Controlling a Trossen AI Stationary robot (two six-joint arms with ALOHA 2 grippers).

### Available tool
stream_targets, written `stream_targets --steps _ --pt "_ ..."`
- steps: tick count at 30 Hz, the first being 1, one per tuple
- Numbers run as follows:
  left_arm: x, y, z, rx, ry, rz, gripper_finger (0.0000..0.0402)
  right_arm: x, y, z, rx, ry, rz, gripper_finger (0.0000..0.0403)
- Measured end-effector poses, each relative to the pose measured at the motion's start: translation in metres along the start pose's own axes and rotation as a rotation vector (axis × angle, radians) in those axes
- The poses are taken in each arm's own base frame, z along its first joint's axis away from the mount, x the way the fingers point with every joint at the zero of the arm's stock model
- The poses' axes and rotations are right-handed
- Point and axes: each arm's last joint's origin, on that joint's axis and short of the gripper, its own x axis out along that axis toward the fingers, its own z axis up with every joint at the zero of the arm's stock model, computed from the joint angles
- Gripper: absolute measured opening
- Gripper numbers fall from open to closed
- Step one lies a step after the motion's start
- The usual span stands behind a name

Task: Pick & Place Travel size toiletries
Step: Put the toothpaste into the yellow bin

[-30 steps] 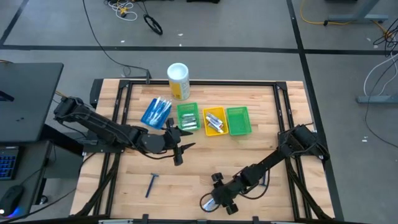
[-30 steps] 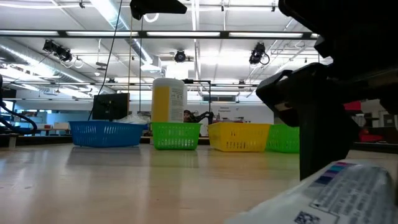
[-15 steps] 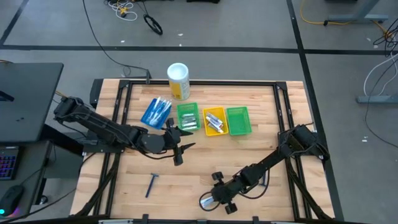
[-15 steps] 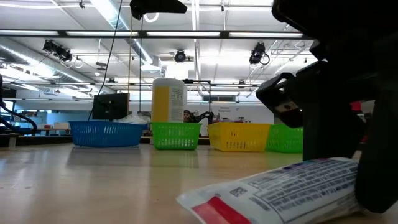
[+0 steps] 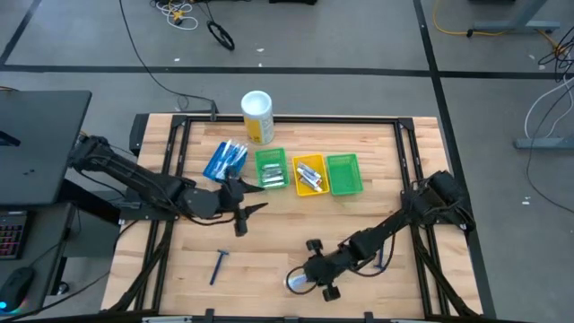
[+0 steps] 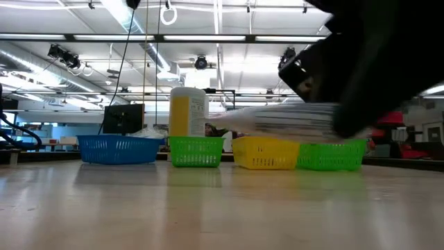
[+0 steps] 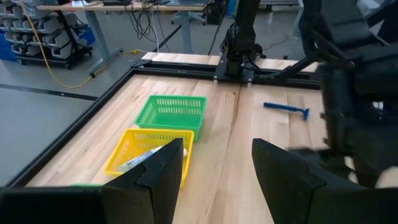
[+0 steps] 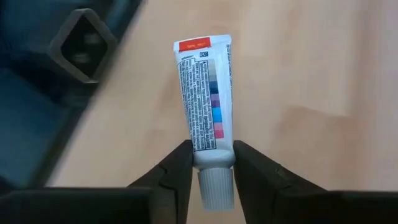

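right gripper [image 8: 211, 163] clamps small white toothpaste tube [image 8: 204, 99] near cap | carry level, clear yellow plastic bin [image 5: 309, 174] rim | left gripper [image 7: 214, 168] open, idle

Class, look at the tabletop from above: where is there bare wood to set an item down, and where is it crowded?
Bare wood lies between the blue razor and the right gripper, which holds a toothpaste tube, and below the green bin on the table's right. It is crowded along the far side: canister, blue bin, middle green bin, yellow bin, with the left gripper close by.
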Motion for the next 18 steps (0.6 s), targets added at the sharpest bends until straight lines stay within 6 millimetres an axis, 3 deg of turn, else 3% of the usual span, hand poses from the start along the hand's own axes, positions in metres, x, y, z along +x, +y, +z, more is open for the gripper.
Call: stream_targets --steps 7,13,18 --pt "-0.021 0.014 0.007 0.019 -0.003 -0.001 0.02 -0.046 -0.036 0.012 -0.01 0.066 -0.198 0.0108" --pt "-0.027 0.019 0.011 0.084 -0.025 0.021 0.02 -0.1 -0.092 0.017 0.027 0.13 -0.473 0.0108" --pt "-0.027 0.022 0.011 0.094 -0.034 0.07 0.02 -0.131 -0.148 0.012 0.121 0.193 -0.549 0.0108"
